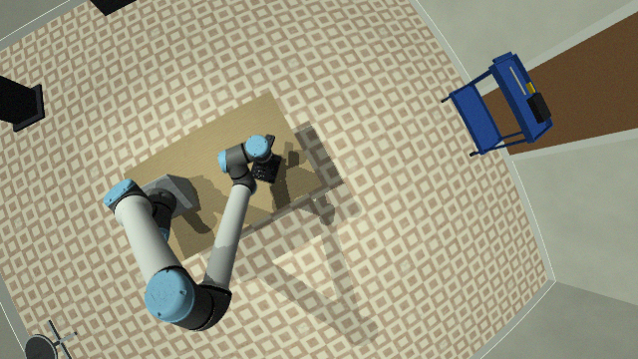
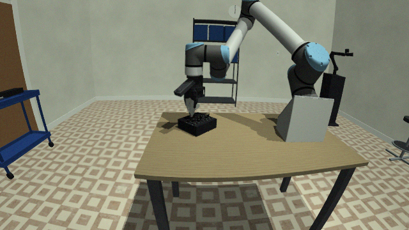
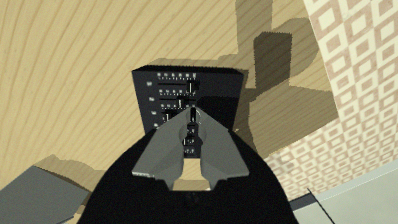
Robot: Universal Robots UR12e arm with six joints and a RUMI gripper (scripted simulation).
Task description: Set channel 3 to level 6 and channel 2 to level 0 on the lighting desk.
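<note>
On the table (image 1: 209, 145) (image 2: 243, 153) (image 3: 65, 60), near one end, sits the lighting desk (image 1: 266, 170) (image 2: 197, 125) (image 3: 215, 82), long axis unclear, its fader slots running crosswise in the wrist view, under empty, closed jaws (image 2: 192, 115), both settings unconfirmed since channel numbers are illegible.

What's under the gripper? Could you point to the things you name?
Under the gripper (image 2: 192, 114) (image 3: 193, 108) is the black fader desk (image 2: 204, 128) (image 3: 220, 85) on the table (image 2: 243, 153) (image 3: 65, 55). In the wrist view, three fader knobs show beyond the fingertips; the fingers cover much of the lower rows, so those settings can't be read.
</note>
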